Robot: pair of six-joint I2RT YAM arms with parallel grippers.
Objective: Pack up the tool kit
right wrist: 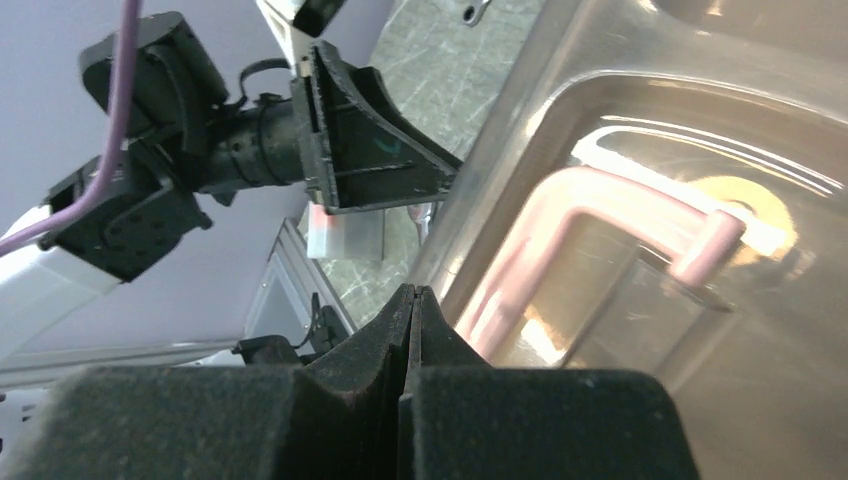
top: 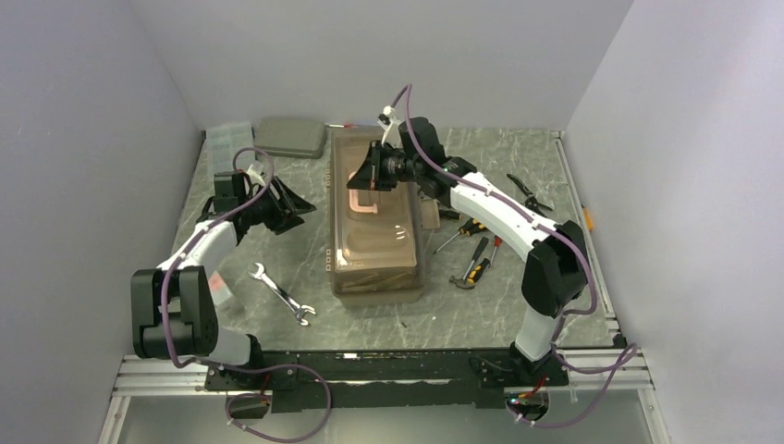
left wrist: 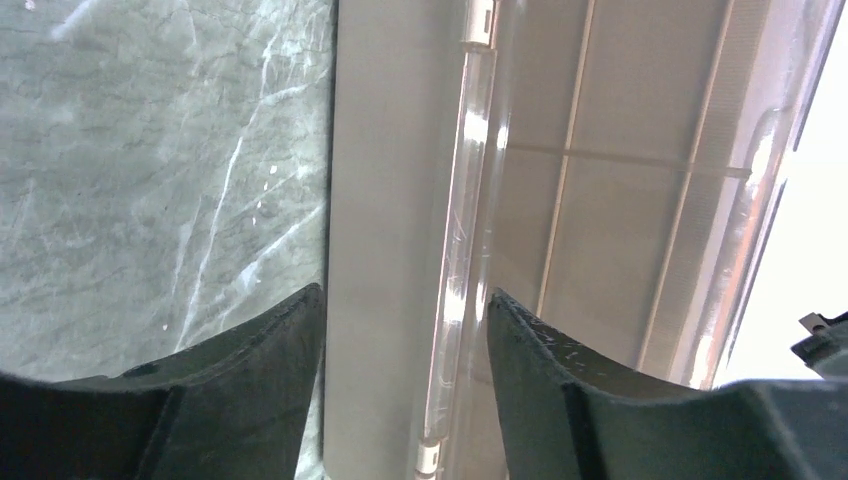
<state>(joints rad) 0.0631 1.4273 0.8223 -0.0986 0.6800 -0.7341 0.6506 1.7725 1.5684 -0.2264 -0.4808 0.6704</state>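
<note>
**Right arm.** In the top view I see it rise from its base at the lower right, fold at the elbow, and reach up and left across the frame. The right gripper (top: 368, 176) hangs over the far half of the toolbox (top: 374, 273), just above the pink handle (top: 362, 205) on the lid. In the right wrist view its fingers (right wrist: 365, 355) are clenched together with nothing between them. I cannot tell whether they touch the lid.

**Left arm.** From its base at the lower left, the forearm runs up and right. The left gripper (top: 303, 209) sits left of centre, low over the bench (top: 504, 148), and points right at the toolbox's left wall. In the left wrist view it is released and holds nothing. Its two fingers (left wrist: 250, 390) are spread apart, and the box wall and the clear edge of the lid show in the gap beyond them. I cannot tell whether the tips touch the box.

**Task items.**
- The toolbox stands at the centre of the bench with its lid down and its long side running away from the arm bases.
- The wrench (top: 280, 294) lies flat at the lower left of the box, near the left arm.
- The screwdrivers (top: 475, 250) lie just right of the box, beside the right forearm.
- The pliers (top: 527, 192) lie further right and higher in the frame.

**Other items.** A grey case (top: 291, 136) and a clear organiser (top: 228, 143) sit at the upper left, along the far edge.
</note>
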